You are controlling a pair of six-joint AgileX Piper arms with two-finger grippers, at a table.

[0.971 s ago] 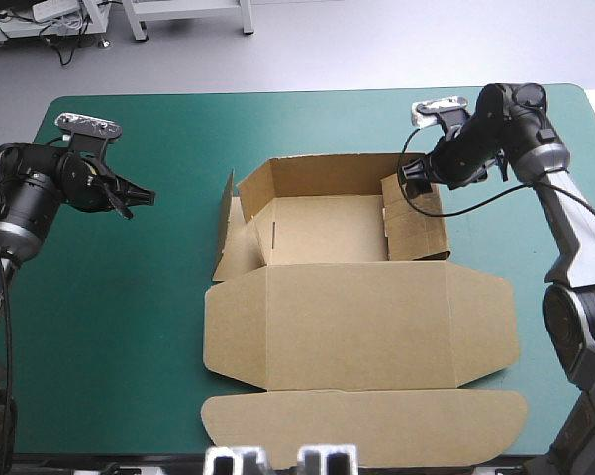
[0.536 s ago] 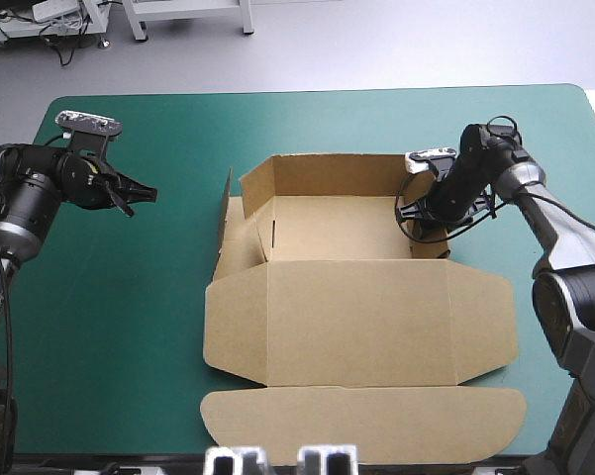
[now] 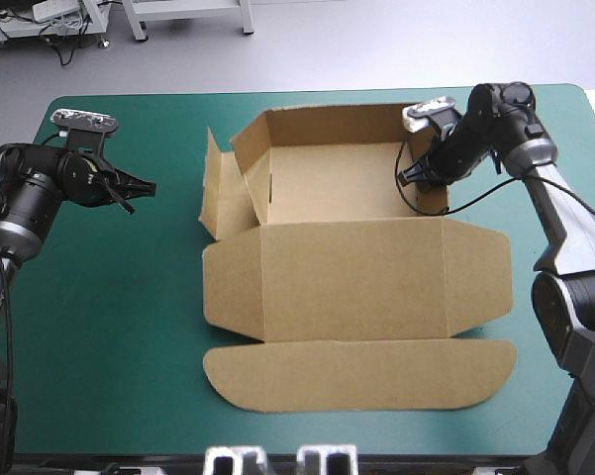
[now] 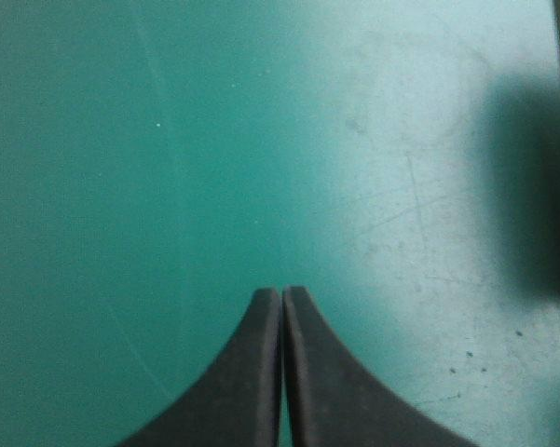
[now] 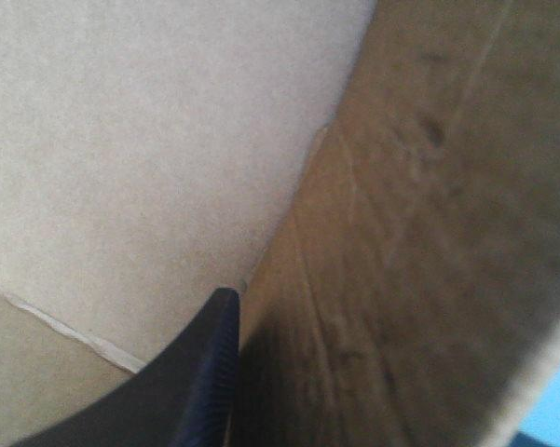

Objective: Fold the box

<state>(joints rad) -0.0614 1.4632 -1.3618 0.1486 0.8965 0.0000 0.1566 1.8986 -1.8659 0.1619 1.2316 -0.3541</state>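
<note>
Brown box (image 3: 356,282) wall pinched by right gripper (image 3: 409,178); left gripper (image 3: 148,186) hovers closed.

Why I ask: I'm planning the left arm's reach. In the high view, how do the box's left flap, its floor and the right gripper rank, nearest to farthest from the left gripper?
From the left gripper:
1. The left flap, standing on the box's left side, nearest.
2. The floor, in the middle of the box.
3. The right gripper, at the box's right side, farthest.

Closed left end effector (image 4: 281,292), teal-green cover (image 4: 168,140)
</note>
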